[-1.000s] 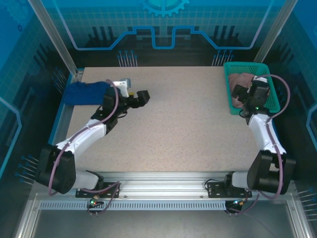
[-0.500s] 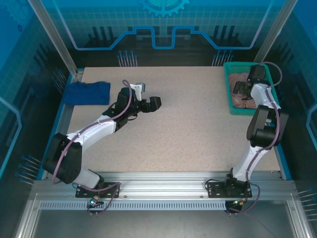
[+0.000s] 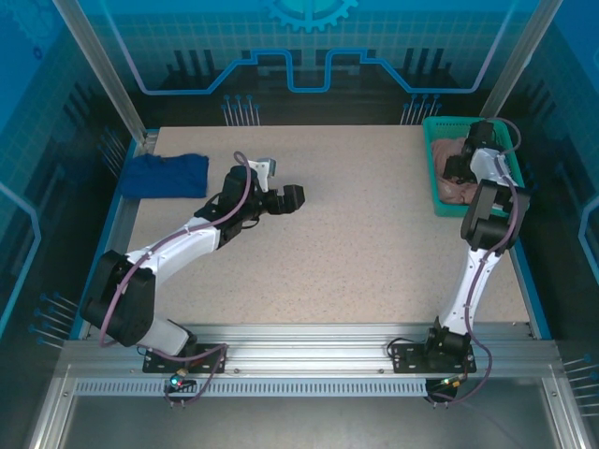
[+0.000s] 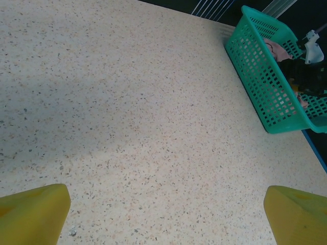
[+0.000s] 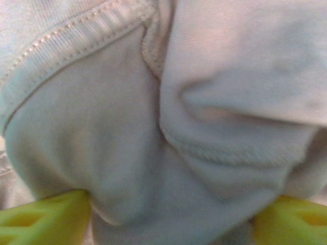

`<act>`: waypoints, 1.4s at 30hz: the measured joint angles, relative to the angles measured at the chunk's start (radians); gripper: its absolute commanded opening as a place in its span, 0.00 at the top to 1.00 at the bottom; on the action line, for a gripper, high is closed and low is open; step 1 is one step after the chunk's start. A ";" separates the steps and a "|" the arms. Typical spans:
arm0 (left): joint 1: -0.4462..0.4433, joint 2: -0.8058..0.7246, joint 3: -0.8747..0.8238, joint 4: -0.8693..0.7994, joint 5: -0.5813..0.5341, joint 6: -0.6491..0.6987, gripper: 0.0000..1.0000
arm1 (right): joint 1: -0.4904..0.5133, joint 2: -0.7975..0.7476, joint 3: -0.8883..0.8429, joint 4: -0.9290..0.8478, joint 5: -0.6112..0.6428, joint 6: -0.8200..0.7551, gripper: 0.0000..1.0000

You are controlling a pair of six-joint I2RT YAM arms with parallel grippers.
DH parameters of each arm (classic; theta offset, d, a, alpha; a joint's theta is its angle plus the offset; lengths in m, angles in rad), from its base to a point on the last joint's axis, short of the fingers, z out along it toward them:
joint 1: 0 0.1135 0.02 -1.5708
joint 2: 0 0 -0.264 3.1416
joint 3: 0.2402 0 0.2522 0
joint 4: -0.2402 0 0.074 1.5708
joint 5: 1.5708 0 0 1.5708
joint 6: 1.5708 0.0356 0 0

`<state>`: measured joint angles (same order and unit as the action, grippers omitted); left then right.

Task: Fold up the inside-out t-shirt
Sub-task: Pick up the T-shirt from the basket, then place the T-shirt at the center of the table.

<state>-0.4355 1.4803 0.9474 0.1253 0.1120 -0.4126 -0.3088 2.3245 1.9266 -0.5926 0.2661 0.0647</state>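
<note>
Right claw [image 5: 168,224] astride t-shirt [image 5: 153,127] | basket [image 3: 430,168] walls around | blue cloth [image 3: 167,175] apart

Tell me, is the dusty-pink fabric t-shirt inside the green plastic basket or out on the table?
Inside: the dusty-pink fabric t-shirt lies crumpled within the walls of the green plastic basket.

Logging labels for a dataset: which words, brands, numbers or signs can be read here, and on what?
None can be read.
The back wall carries a gear drawing and lines, no letters.
The t-shirt, the green basket and the dark blue cloth show no print or tag.
</note>
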 measured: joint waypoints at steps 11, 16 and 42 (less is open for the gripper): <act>-0.001 -0.015 0.000 -0.050 -0.035 0.004 0.01 | 0.000 -0.230 -0.331 0.192 -0.142 0.033 1.00; -0.001 -0.063 -0.003 -0.062 -0.072 0.019 0.01 | 0.014 -0.615 -0.586 0.329 -0.182 0.092 1.00; 0.211 -0.528 -0.172 -0.264 -0.356 -0.087 0.01 | 0.832 -0.955 -0.452 0.215 -0.375 0.132 0.92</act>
<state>-0.2249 0.9520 0.7750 -0.1390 -0.2436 -0.4999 0.5228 1.3693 1.4750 -0.3779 -0.1089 0.1963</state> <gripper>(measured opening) 0.988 0.067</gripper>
